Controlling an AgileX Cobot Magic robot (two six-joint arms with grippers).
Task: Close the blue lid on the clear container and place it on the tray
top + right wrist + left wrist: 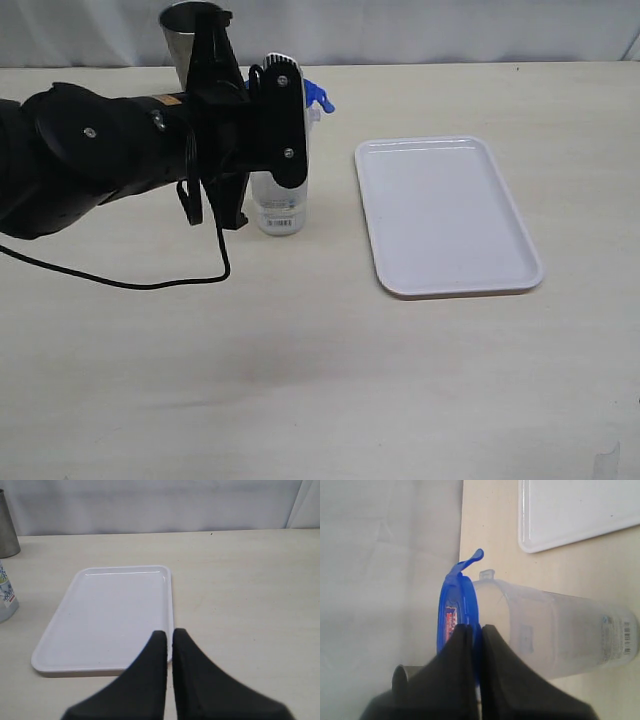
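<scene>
Left wrist view: the blue lid (456, 611) is seen seated on the mouth of the clear container (555, 630), with one snap flap raised clear of the wall and not yet locked. The red-and-white sticker on the lid top is partly visible. In the exterior view the container (278, 208) stands upright on the counter (300, 380), left of centre in the frame, with its barcode label near the base. It is set well apart from the tray (440, 210), which lies at centre right.

The left end effector (475, 627) is brought together, fingers closed, with the tips set against the edge of the lid. A sliver of blue shows in the slit between them, but whether the rim is pinched there cannot be told. The right end effector (169, 632) is also closed on nothing and is held short of the tray (110, 615).

The step in hand is judged to be the locking of the flaps, so the task is judged about half done. Pressure is best applied squarely on each flap, toward the container wall, so that the tall, narrow canister is not tipped. The raised flap should be pushed home before any lift is attempted. A steel cup (190, 30) stands just behind the container at the upper left and should be kept clear of.
</scene>
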